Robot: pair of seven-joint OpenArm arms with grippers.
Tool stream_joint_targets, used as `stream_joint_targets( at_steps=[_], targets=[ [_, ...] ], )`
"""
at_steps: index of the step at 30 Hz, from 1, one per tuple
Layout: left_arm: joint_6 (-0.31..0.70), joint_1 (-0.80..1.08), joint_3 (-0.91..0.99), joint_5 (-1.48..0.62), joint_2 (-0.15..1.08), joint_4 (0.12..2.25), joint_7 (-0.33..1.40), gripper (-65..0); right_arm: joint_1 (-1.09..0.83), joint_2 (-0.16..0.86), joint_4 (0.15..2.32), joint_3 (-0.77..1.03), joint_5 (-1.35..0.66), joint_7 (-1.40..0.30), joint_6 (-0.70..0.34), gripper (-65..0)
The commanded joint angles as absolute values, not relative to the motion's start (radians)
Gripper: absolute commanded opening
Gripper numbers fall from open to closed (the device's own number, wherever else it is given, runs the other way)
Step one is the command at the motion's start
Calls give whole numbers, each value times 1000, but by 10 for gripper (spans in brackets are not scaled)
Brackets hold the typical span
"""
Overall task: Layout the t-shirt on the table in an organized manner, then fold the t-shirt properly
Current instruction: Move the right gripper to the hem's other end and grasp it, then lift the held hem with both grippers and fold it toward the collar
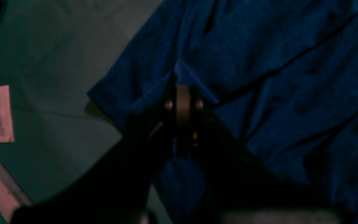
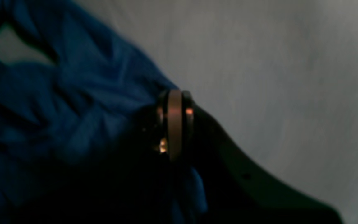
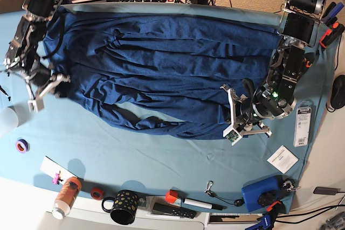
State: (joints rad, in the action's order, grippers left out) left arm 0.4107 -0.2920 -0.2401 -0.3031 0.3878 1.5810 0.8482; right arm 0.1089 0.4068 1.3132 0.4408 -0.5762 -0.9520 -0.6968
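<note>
The dark navy t-shirt [image 3: 161,63] lies spread wide and wrinkled across the table [image 3: 161,160], which is covered in light teal cloth. In the base view my left gripper [image 3: 230,116] sits at the shirt's lower right edge. The left wrist view shows the left gripper [image 1: 183,93] shut on a fold of the t-shirt [image 1: 275,62], with blue fabric bunched between the fingers. My right gripper [image 3: 54,85] is at the shirt's left edge. In the right wrist view the right gripper [image 2: 175,102] is shut on the edge of the t-shirt [image 2: 57,109], with the bare cloth-covered table [image 2: 275,62] beside it.
Along the front edge stand an orange bottle [image 3: 67,195], a black mug [image 3: 125,207], a marker [image 3: 188,202] and a blue box [image 3: 261,195]. A paper card [image 3: 282,159] and a blister pack [image 3: 303,125] lie right of the shirt. Tape roll [image 3: 21,145] lies left.
</note>
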Motion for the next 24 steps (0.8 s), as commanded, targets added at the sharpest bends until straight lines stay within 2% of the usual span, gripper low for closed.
stream_joint_targets(
  at_steps=[1,10,15,19,24],
  targets=[
    [407,-321,-230,-306,394,1597,830,-650,142,430,1329,447,-595,-924,-698,-650],
    [407,-333,-230,-306,394,1597,848,-650,199,429,1329,447,-691,-979,-698,-650],
    [407,-332,-220,-311,402,1600,863,-650,196,430,1329,447,-726,-1065,-698,-650],
    [419,-329,-142,-366,402,1621,907,-650,185,429,1329,447,-797,-1099,-698,-650],
    [500,-327,19,-551,402,1649,994,-650,179,429,1329,447,-820,-1134,-698,-650]
  ],
)
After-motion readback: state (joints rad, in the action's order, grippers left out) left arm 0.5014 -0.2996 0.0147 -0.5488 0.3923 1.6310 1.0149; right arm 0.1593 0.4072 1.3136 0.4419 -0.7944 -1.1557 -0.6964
